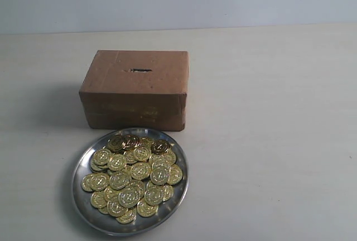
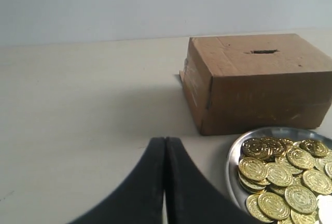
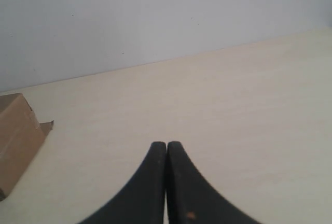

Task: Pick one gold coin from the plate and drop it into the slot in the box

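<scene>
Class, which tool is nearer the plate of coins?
Left. The left tool is close beside the plate; the right tool is off to one side of the box, with no plate in its view.

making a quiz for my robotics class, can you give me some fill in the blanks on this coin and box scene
1. The slot is cut in the ____ face of the box.
2. The plate next to the box holds a heap of ____ coins.
3. The left fingers and right fingers are ____ rather than open, holding nothing.

Missing words: top; gold; shut
</scene>
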